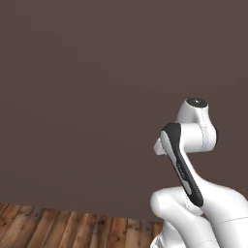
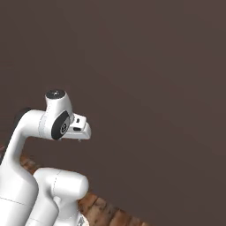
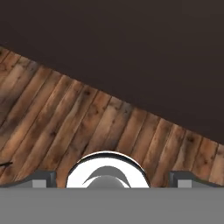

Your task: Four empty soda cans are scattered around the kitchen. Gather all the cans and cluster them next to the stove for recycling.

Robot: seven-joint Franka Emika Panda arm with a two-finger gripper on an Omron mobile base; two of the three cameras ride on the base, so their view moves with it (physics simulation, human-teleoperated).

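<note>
While base faces dark wall [image 1: 97,72] above wood floor [image 3: 65,113], hand [image 3: 111,179] spread, empty, fingertips at 5 and 7 o'clock. Cans likely light, thin-walled, slippery: grip mid-body gently.

No readable text, label, brand, number or sign appears anywhere.

Base views close on wall [image 1: 97,72]; hand view floorward [image 3: 65,118].
</note>
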